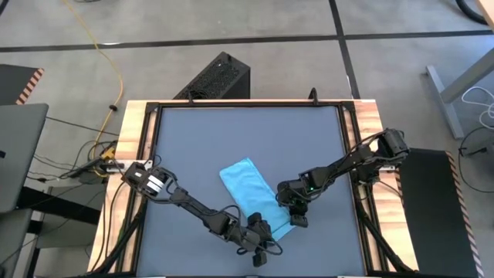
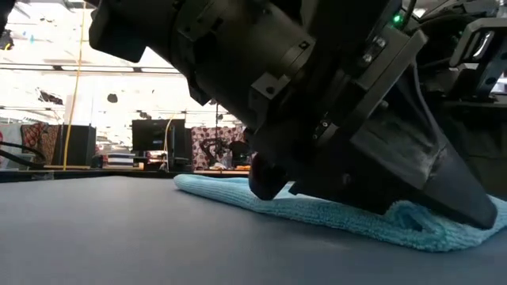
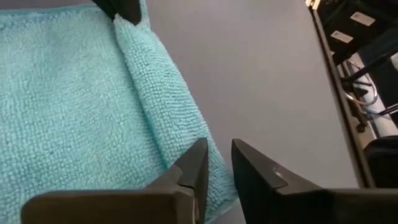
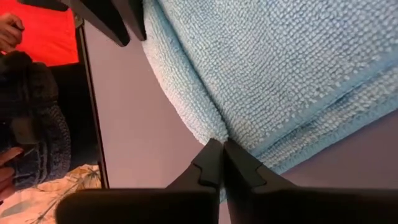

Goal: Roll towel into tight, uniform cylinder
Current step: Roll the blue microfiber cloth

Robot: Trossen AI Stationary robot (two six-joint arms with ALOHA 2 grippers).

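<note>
The light-blue towel (image 1: 248, 191) lies as a strip on the dark tabletop, running from the middle toward the near right. A narrow ridge is raised along its near-right short end (image 3: 140, 81). It also shows in the low view (image 2: 412, 218). My left gripper (image 1: 262, 235) is at the near corner of that end, its fingers close together on the ridge. My right gripper (image 1: 297, 216) is at the other corner of that end, shut on the ridge. My left gripper has the raised ridge at the towel's near corner (image 3: 186, 146) between its two fingers, which slant down onto it. A narrow gap shows between the tips. The rest of the towel lies flat on the table. My right gripper pinches the raised ridge at its other end (image 4: 214, 127) between its shut fingertips, slanting down from the table's right side. The towel there rests on the table, and the ridge runs on toward my left gripper's fingers (image 4: 118, 18).
Bare tabletop (image 1: 201, 139) lies to the far and left of the towel. The wooden table frame (image 1: 131, 154) runs around it. A black box (image 1: 220, 77) stands beyond the far edge. A person's hand (image 4: 9, 31) shows beyond the table in the right wrist view.
</note>
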